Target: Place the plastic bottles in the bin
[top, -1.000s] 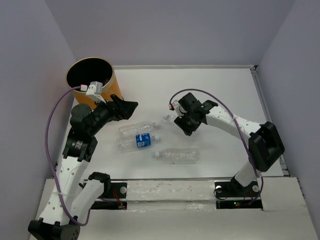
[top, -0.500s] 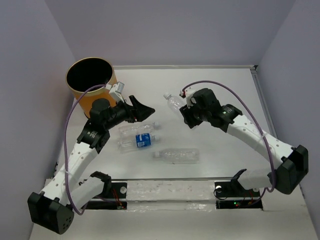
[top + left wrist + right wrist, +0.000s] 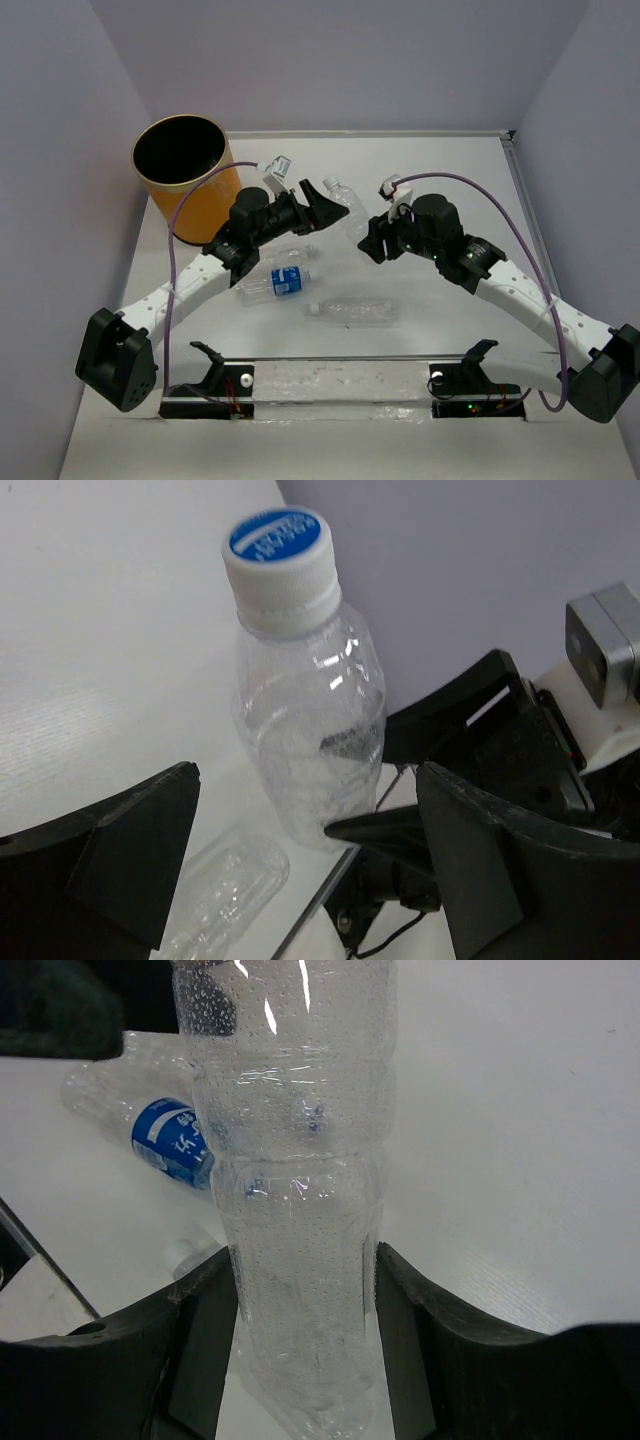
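- Presently the right tool (image 3: 305,1340) is clamped on the lower body of one bottle (image 3: 345,203), holding it off the desk (image 3: 450,170), tilted, cap toward the far left.
- The left tool (image 3: 308,810) has its fingers (image 3: 130,860) wide apart, and the bottle shows between them; whether they reach alongside it cannot be told.
- The bin (image 3: 160,195) stands at the far left corner, well apart from the held bottle.
- Three more bottles lie on their sides in the near middle: the blue-label bottle (image 3: 285,281), a clear one (image 3: 352,311) nearer, and one (image 3: 285,257) partly under the left arm.
- Handling, judged: the bottles look empty, so very light. The thin, crinkled wall will likely buckle under a hard squeeze and is slick.
- Grip point, judged: if the left tool takes the held bottle, the free upper body just below the shoulder is best, where the wall is stiffer and clear of the right fingers.
- For the lying bottles, close across mid-body, square to the long axis; a nudged bottle is likely to roll.
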{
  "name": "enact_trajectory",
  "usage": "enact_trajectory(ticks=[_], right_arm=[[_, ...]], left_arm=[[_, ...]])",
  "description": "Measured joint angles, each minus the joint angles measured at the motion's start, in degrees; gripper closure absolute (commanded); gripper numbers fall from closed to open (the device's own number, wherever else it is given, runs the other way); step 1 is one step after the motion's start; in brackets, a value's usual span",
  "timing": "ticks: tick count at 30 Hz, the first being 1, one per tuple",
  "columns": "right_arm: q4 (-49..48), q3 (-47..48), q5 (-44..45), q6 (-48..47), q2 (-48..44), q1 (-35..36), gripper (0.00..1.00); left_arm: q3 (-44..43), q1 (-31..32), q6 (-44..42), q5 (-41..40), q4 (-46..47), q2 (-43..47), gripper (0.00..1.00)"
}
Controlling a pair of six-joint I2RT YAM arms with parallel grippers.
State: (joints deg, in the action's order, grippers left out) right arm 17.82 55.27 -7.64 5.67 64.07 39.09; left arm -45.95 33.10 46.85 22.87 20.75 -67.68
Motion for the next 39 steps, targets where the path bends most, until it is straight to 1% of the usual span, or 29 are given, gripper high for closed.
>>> enact_trajectory(ticks=[4, 8, 9, 10, 11, 12, 13, 14, 15, 17, 19, 22, 24, 27, 30, 31, 33, 35, 36, 39], right_arm=[[-2.2, -2.2, -2.4, 1.5, -2.3, 0.0, 0.63], [-4.2, -4.1, -4.0, 2.9, -3.7, 0.0, 0.63], [-4.7, -4.6, -4.4, 3.2, -3.9, 0.0, 0.63], [-5.0, -5.1, -4.8, 3.4, -4.2, 0.0, 0.62], [-5.1, -5.5, -4.9, 3.7, -4.5, 0.0, 0.62], [-5.3, -5.9, -5.1, 3.9, -4.9, 0.0, 0.54], [-5.5, -6.2, -5.0, 4.2, -5.2, 0.0, 0.48], [-5.7, -6.5, -4.8, 4.3, -5.7, 0.0, 0.29], [-5.9, -6.8, -4.6, 4.5, -6.4, 0.0, 0.20], [-6.1, -7.4, -4.5, 5.3, -7.5, -0.1, 0.13], [-6.0, -7.6, -5.7, 5.3, -8.6, 0.0, 0.10], [-5.8, -7.6, -7.9, 5.3, -9.8, 0.0, 0.10], [-5.8, -7.6, -10.0, 5.2, -10.4, 0.0, 0.10], [-4.9, -8.0, -12.6, 5.0, -10.8, 0.0, 0.09], [-3.3, -8.1, -14.1, 4.9, -8.6, 0.1, 0.09], [-2.6, -8.1, -14.2, 4.8, -7.1, 0.3, 0.09], [-0.6, -7.4, -13.7, 4.4, -3.5, 0.8, 0.08], [0.9, -6.8, -12.6, 4.2, 1.4, 1.6, 0.07], [1.5, -6.7, -12.0, 4.2, 3.2, 2.0, 0.07], [3.5, -6.7, -10.1, 4.0, 7.2, 3.2, 0.05]], left_arm=[[-3.1, 0.9, 0.2, -3.2, 1.8, -4.3, 0.01], [-6.3, 2.3, 0.5, -4.6, 2.8, -8.5, 0.14], [-7.1, 2.8, 0.6, -5.0, 2.9, -9.5, 0.27], [-7.7, 3.3, 0.6, -5.4, 3.0, -10.3, 0.34], [-8.2, 3.7, 0.6, -5.5, 3.1, -10.8, 0.50], [-8.5, 3.9, 0.7, -5.9, 3.1, -11.0, 0.56], [-8.7, 4.1, 0.7, -6.2, 3.0, -11.0, 0.60], [-8.8, 4.2, 1.0, -6.4, 2.9, -11.0, 0.64], [-8.9, 4.3, 1.2, -6.5, 3.0, -11.0, 0.64], [-9.0, 4.4, 1.2, -6.7, 2.8, -10.9, 0.64], [-9.3, 4.3, 0.9, -7.5, 1.7, -10.8, 0.64], [-10.4, 2.8, -0.3, -8.0, -1.4, -9.7, 0.64], [-11.4, -1.3, -1.3, -8.0, -4.5, -7.4, 0.64], [-14.6, -9.8, -3.0, -8.4, -9.0, -3.8, 0.64], [-21.8, -21.0, -5.6, -9.0, -15.2, -1.1, 0.63], [-24.2, -24.6, -6.3, -9.8, -15.9, -0.5, 0.63], [-28.9, -30.1, -7.9, -11.3, -18.8, 0.5, 0.63], [-33.9, -34.3, -9.8, -14.4, -22.1, 1.2, 0.63], [-36.7, -36.1, -11.1, -18.1, -23.5, 1.6, 0.63], [-38.0, -39.1, -12.6, -24.2, -24.5, 3.1, 0.62]])
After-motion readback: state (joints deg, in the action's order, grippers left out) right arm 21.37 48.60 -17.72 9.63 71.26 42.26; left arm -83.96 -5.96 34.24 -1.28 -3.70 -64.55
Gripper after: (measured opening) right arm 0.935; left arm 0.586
